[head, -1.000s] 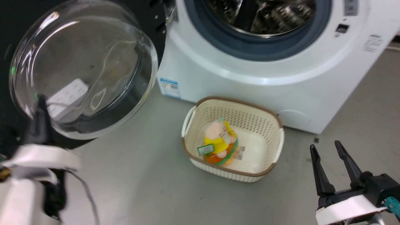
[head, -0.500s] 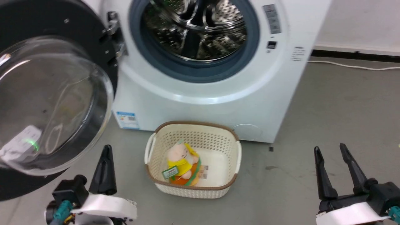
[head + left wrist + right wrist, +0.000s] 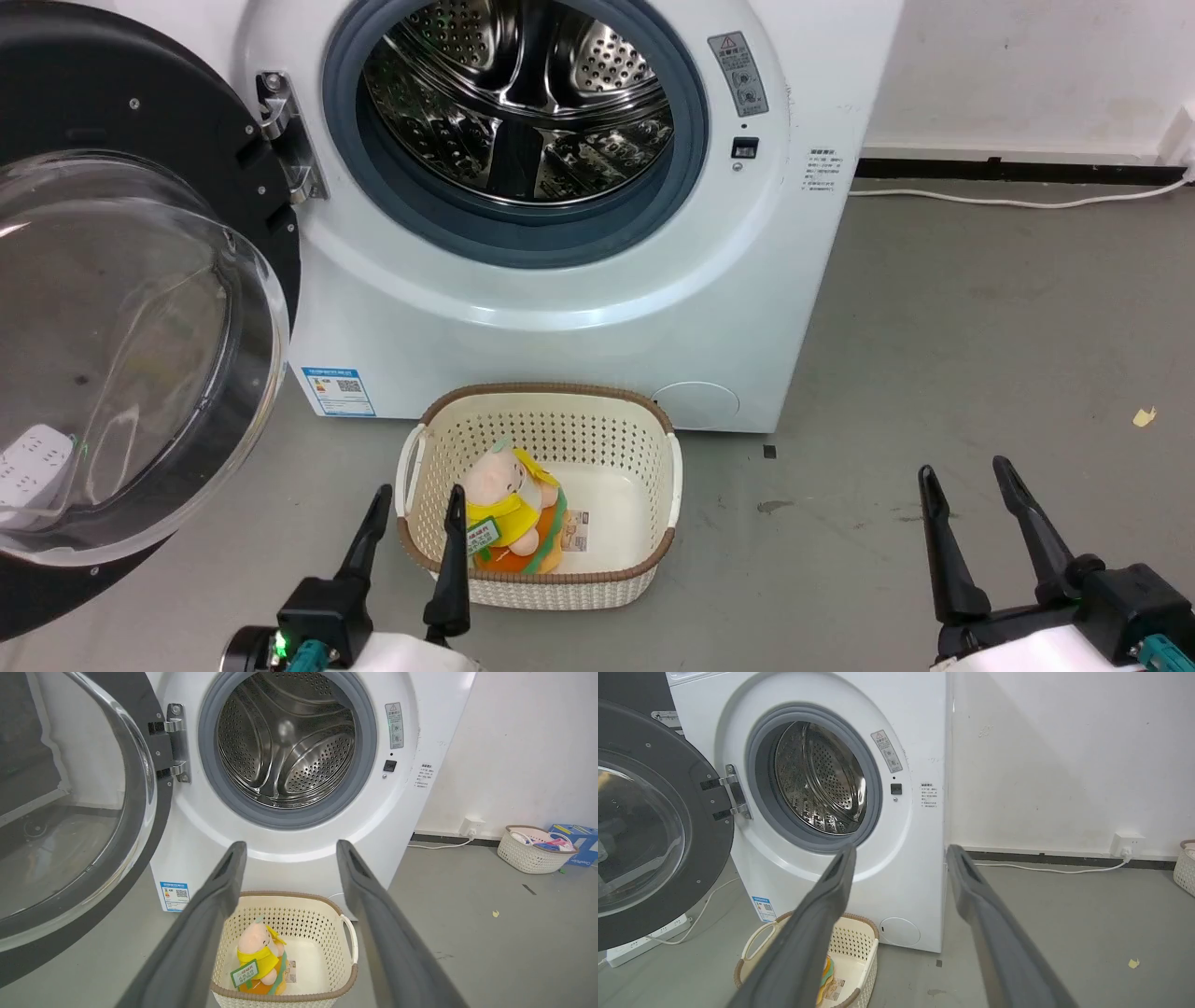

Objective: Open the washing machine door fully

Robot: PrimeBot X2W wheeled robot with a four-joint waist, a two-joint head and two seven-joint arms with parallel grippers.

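Left gripper (image 3: pixel 420 492) and right gripper (image 3: pixel 963 467) hang empty, fingers spread. The washing machine door (image 3: pixel 131 327) stands wide open, ahead-left of the left gripper and apart from it. It looks heavy, stiff and slick: I would push its black rim (image 3: pixel 112 103) far from the hinge (image 3: pixel 285 140), not the glass bowl (image 3: pixel 121 392).

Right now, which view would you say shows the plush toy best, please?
Left wrist view: the plush toy sits unobstructed in the basket. In head view a finger overlaps it; right wrist view mostly hides it.
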